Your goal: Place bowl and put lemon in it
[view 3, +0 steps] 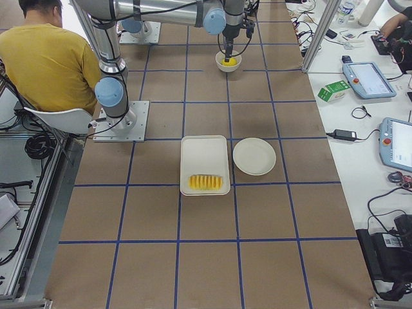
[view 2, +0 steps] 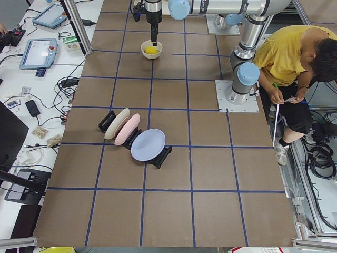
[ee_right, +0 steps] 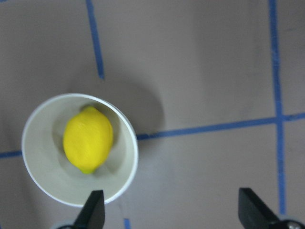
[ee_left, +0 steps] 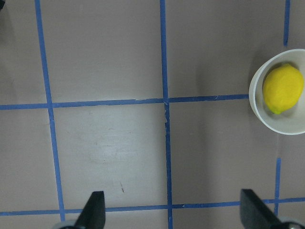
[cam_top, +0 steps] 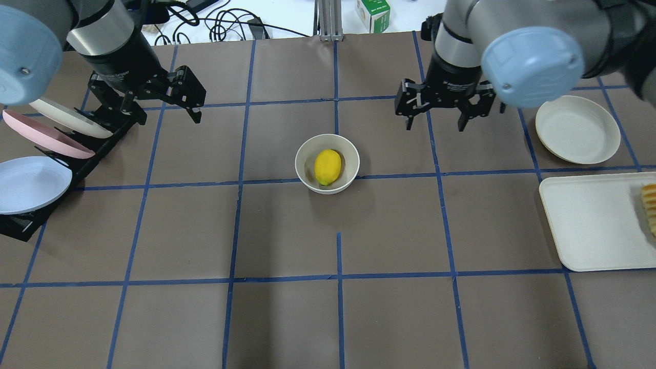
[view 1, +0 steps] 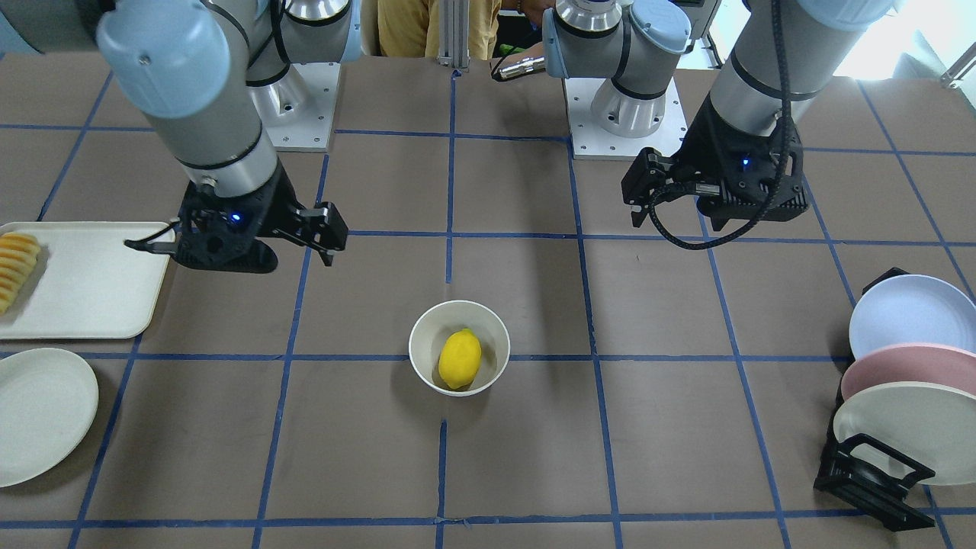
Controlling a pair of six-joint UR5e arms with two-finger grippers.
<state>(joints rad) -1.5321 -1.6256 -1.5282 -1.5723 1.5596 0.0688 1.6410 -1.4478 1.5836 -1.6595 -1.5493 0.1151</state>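
The off-white bowl (cam_top: 303,166) stands upright at the table's middle on a blue tape line, and the yellow lemon (cam_top: 327,166) lies inside it. They also show in the front view as bowl (view 1: 424,345) and lemon (view 1: 460,358). My left gripper (cam_top: 159,106) is open and empty, raised to the left of the bowl; its wrist view shows the bowl (ee_left: 259,107) at the right edge. My right gripper (cam_top: 434,125) is open and empty, raised to the right of the bowl; its wrist view looks down on the lemon (ee_right: 88,139).
A black rack with pastel plates (cam_top: 38,148) stands on my left, to the outer side of the left gripper. A flat off-white plate (cam_top: 577,129) and a white tray (cam_top: 589,225) with sliced yellow food (cam_top: 650,207) lie on my right. A person in yellow (view 2: 289,58) sits behind the robot.
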